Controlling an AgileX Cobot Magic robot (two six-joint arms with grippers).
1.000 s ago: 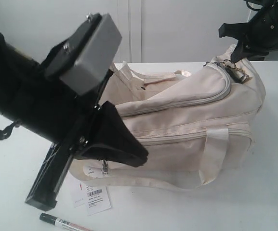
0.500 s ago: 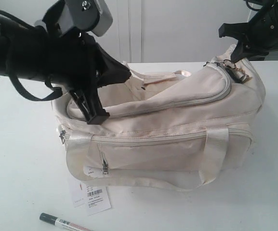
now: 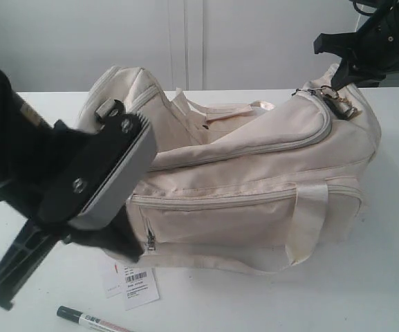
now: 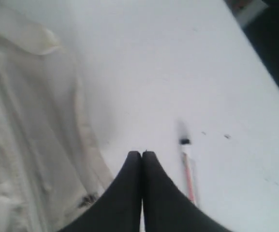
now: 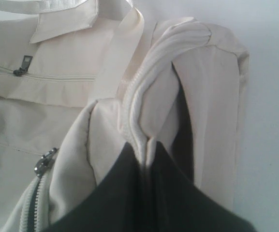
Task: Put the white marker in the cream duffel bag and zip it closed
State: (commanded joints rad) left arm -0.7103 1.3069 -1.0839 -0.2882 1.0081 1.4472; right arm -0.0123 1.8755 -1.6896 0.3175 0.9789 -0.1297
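The white marker [image 3: 92, 320] lies on the table in front of the cream duffel bag [image 3: 254, 207], dark cap pointing left. In the left wrist view the marker [image 4: 188, 169] lies just beside my left gripper [image 4: 142, 153], whose jaws are shut and empty, with the bag [image 4: 28, 145] on the other side. In the exterior view the left gripper [image 3: 2, 290] hangs low at the front left, above the table. My right gripper [image 5: 148, 143] is shut on a fold of the bag's end fabric [image 5: 154, 96], holding it up at the bag's right end [image 3: 343, 75]. The top zipper [image 3: 254, 149] runs open along the flap.
A white barcode tag [image 3: 138, 285] lies on the table between the bag and the marker. The bag's handles [image 3: 306, 221] drape over the front pocket. The white table [image 3: 365, 290] ends at a dark drop [image 4: 274, 48] beyond the marker.
My left arm has swung from over the bag's left end down to the front left, near the marker. The right gripper has kept its grip and place.
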